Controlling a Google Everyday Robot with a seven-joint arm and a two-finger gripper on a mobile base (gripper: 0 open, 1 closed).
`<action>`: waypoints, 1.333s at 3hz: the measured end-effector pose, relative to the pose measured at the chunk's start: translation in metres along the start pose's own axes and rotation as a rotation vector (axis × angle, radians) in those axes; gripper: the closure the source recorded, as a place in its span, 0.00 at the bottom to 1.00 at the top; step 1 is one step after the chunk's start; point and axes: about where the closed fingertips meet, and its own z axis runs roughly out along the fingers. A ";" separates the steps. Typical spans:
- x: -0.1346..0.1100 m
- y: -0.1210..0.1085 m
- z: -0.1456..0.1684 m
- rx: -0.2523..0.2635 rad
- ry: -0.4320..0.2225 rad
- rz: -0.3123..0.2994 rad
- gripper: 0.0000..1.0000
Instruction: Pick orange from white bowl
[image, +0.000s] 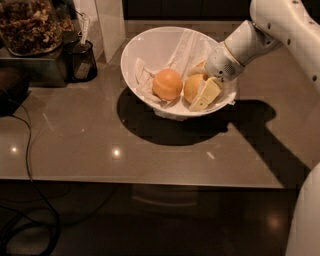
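Observation:
The white bowl (150, 45), lined with crumpled white paper, stands on the counter at top centre. Two fruits lie in it. The orange (191, 86) is the yellowish one on the right. A deeper reddish-orange fruit (167, 84) lies to its left. My gripper (196, 88) reaches into the bowl from the right. One pale finger (207, 95) lies against the orange's front right side, and the other is behind the orange. The fingers are closing around the orange, which rests in the bowl.
A black cup (82, 61) and a glass jar of nuts (29, 25) on a dark stand are at the back left. A white box (110, 25) stands behind the bowl. A dark cable (25, 150) runs over the counter's left side. The counter's front edge (150, 184) is below.

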 end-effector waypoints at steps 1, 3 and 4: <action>-0.001 0.000 -0.001 0.000 0.000 0.000 0.35; -0.004 -0.001 0.000 -0.009 -0.002 -0.002 0.81; -0.004 -0.001 0.000 -0.009 -0.002 -0.002 1.00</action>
